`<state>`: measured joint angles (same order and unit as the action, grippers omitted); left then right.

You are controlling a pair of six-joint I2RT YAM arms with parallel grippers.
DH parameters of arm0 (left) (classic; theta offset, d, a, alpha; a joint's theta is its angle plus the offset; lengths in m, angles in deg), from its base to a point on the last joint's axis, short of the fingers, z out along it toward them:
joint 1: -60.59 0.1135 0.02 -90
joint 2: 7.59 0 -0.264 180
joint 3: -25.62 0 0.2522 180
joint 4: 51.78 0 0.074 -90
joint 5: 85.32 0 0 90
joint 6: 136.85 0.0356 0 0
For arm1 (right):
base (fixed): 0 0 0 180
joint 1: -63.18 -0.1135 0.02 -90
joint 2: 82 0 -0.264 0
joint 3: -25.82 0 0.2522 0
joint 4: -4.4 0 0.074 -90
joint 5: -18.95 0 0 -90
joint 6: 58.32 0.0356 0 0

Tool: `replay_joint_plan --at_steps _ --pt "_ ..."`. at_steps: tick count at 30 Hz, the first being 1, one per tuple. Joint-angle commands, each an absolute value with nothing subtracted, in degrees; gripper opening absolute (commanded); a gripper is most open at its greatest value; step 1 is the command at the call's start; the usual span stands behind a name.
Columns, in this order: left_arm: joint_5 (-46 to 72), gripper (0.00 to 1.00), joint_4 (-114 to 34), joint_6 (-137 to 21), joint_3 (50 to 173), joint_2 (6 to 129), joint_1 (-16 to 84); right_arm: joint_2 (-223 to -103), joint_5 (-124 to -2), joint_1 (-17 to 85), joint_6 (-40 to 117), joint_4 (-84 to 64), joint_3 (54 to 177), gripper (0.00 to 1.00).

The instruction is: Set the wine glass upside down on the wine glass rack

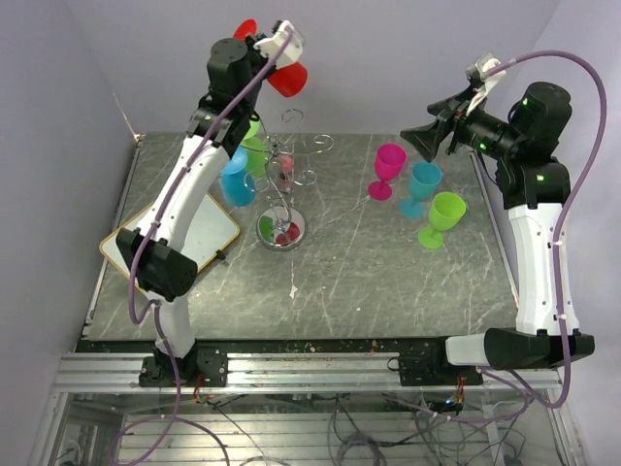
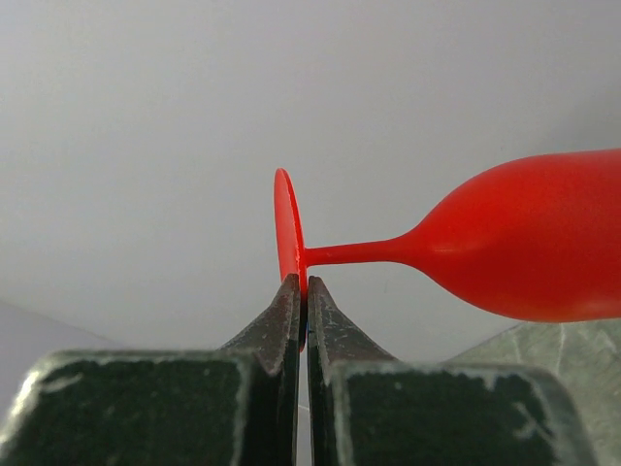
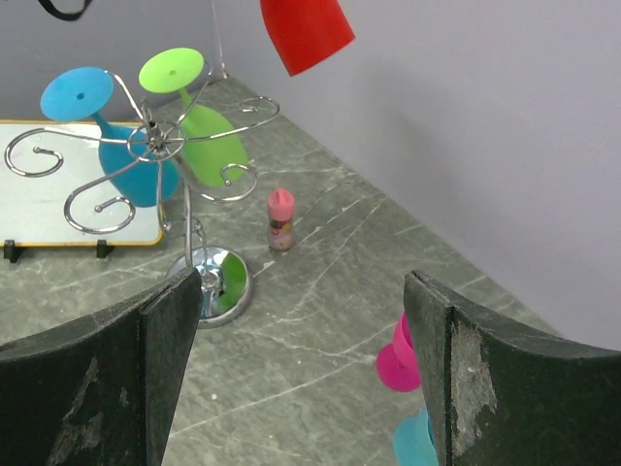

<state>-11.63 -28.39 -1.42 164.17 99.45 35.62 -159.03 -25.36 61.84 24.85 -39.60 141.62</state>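
Left hand (image 2: 303,283) pinches red wine glass (image 2: 524,248) by its foot; right hand (image 3: 303,282) wide. Right wrist view clearly shows rack (image 3: 152,142) holding blue glass (image 3: 136,173), green glass (image 3: 210,142).

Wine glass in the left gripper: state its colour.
Red wine glass, clearest in the left wrist view.

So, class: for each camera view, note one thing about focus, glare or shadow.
Left wrist: the red wine glass is crisp against a plain, evenly lit wall, while the left fingers pinching its foot look soft. Right wrist: the dark right fingers loom slightly blurred; the wine glass rack is sharp, its base mirroring green. Top external: the rack's base shines with red and green reflections.
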Motion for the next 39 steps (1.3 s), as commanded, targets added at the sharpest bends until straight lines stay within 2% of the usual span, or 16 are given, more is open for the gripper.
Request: replay_joint_plan --at_steps 1,15,28,39 --pt "-15.08 0.07 -30.33 8.49 166.22 102.01 33.22 -157.85 -23.94 62.52 25.59 -38.12 140.71 0.84" --pt "-12.27 0.1 -26.96 17.19 156.11 97.98 30.27 -156.53 -22.88 63.17 25.62 -37.75 139.31 0.84" --pt "-7.96 0.13 -17.61 19.68 156.01 94.94 30.12 -155.24 -21.49 63.89 26.52 -36.58 137.61 0.85" --pt "-6.05 0.11 -16.17 21.77 153.9 94.19 29.83 -154.08 -20.96 64.6 26.85 -36.28 137.06 0.85"
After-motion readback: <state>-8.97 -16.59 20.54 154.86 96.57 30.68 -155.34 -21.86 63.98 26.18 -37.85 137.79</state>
